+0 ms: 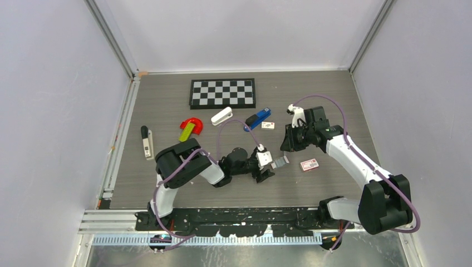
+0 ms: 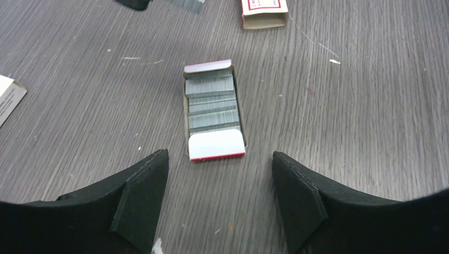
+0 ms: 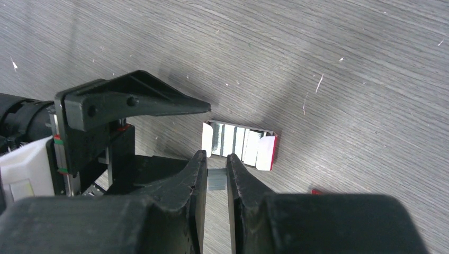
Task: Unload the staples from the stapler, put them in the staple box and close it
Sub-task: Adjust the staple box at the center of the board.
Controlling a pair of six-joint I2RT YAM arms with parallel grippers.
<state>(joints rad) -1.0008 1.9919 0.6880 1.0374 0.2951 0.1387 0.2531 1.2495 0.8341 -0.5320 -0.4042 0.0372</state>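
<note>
Left gripper [image 2: 219, 156] spread wide before an open cardboard box [image 2: 214, 108] of grey staples. Right gripper [image 3: 215, 156] pinches a thin grey strip [image 3: 216, 180]. Blue plastic stapler [image 1: 257, 118] lies well apart on the wood-grain table [image 1: 334, 94].

Left arm [image 1: 183, 161] folds low, reaching right; left gripper [image 2: 219, 155] has jaws spread wide. Right arm [image 1: 350, 153] arches toward centre; right gripper [image 3: 216, 156] points down, jaws pinching a thin grey strip [image 3: 217, 180].

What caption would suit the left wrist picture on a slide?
Open left tool poised before a small open cardboard box of grey staple strips on the grey wood-grain table.
</note>
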